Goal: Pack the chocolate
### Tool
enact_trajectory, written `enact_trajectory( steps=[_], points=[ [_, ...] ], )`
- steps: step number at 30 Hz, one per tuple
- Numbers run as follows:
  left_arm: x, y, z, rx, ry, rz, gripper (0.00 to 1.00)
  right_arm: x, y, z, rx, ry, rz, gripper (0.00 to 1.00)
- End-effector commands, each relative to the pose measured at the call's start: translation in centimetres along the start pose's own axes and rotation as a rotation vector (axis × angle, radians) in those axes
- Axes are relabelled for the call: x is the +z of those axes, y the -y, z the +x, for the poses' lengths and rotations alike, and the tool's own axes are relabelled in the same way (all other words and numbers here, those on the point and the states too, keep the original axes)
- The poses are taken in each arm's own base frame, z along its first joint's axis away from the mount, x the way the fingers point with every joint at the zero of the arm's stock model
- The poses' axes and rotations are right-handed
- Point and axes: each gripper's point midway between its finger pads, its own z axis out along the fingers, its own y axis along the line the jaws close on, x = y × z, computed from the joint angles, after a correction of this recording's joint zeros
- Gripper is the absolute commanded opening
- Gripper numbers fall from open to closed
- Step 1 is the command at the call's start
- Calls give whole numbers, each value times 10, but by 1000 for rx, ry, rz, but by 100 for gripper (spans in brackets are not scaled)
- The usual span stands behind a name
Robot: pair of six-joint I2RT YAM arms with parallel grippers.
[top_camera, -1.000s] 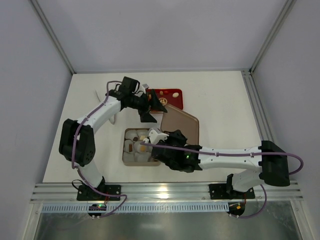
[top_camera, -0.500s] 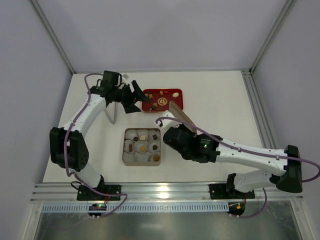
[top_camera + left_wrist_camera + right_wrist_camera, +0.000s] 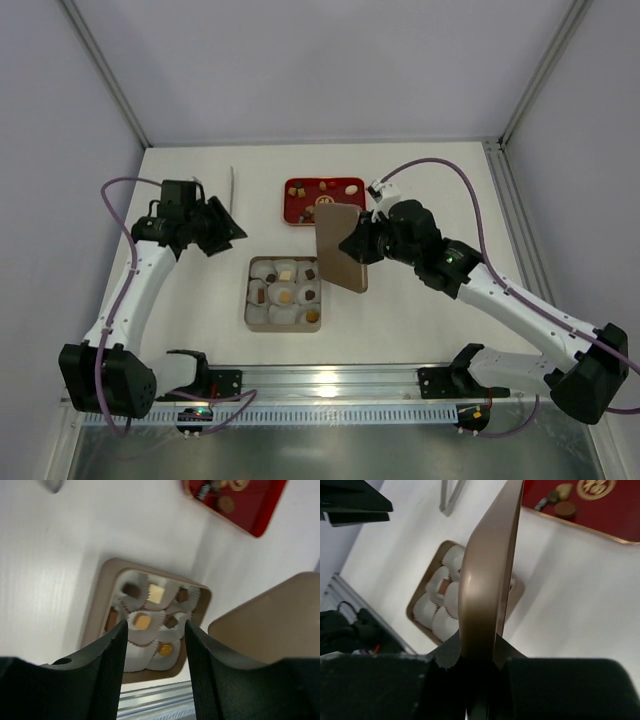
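Note:
The open tan tin [image 3: 248, 300] holds white paper cups, several with chocolates [image 3: 286, 294] in them, dark, tan and cream. More chocolates [image 3: 351, 189] lie on the red tray [image 3: 300, 213] behind it. My right gripper [image 3: 362, 240] is shut on the tan lid [image 3: 338, 247] and holds it on edge, above the table just right of the tin. In the right wrist view the lid [image 3: 489, 575] rises from my gripper [image 3: 477, 652]. My left gripper [image 3: 228, 228] is open and empty, left of the tray. Its view shows the tin [image 3: 97, 610] between the fingers [image 3: 112, 665].
Metal tongs [image 3: 232, 188] lie at the back left, behind my left gripper. The red tray [image 3: 260, 517] and the lid [image 3: 270, 620] show at the right of the left wrist view. The rail runs along the near edge.
My right gripper has lifted the lid a little higher and turned it, now on edge. My left arm has pulled away from the tray to the left.

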Motion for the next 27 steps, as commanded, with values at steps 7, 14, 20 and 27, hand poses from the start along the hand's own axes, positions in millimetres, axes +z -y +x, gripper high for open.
enact_trajectory(
  steps=[7, 14, 20, 27],
  points=[
    [2, -71, 31, -67, 2, -129, 53, 32, -79, -2, 396, -10, -517, 4],
    [-1, -63, 38, -34, -21, -58, 69, 56, -83, 16, 586, -38, -622, 4],
    [8, -61, 53, -30, -89, -6, 76, 66, -86, 20, 697, -37, -700, 4],
    [17, -64, 63, -50, -124, 15, 78, 80, -87, 30, 755, -57, -737, 4]
  ],
)
